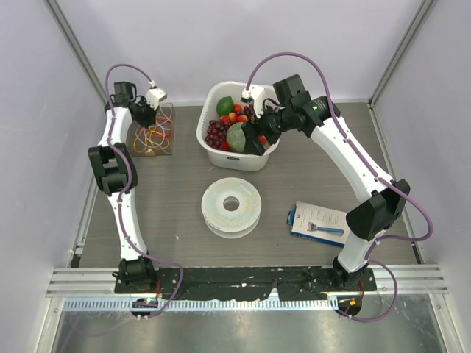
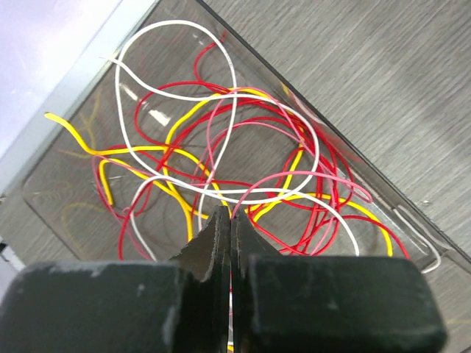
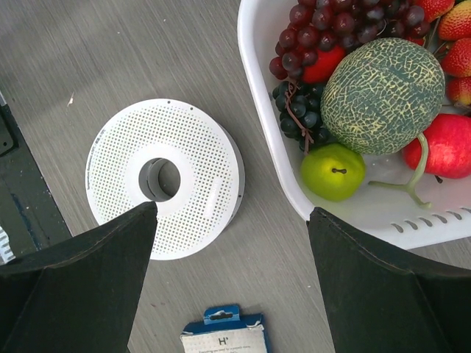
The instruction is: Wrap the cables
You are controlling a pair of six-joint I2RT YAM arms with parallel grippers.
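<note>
The cables [image 1: 153, 134] are a loose tangle of thin red, yellow, white and pink wires lying in a clear flat tray [image 1: 137, 145] at the far left of the table. In the left wrist view the cables [image 2: 136, 149] spread across the tray [image 2: 353, 158]. My left gripper [image 1: 149, 115] hangs over the tray. Its tips [image 2: 230, 213] are pressed together just above the tangle, and a pink wire runs in between them. My right gripper [image 1: 257, 136] is wide open and empty [image 3: 232, 211], above the table by the basket's front rim.
A white perforated spool [image 1: 231, 206] lies flat mid-table, also in the right wrist view [image 3: 165, 176]. A white basket [image 1: 213, 95] of fruit stands at the back centre [image 3: 265, 88]. A blue-edged package [image 1: 318, 223] lies front right [image 3: 224, 340].
</note>
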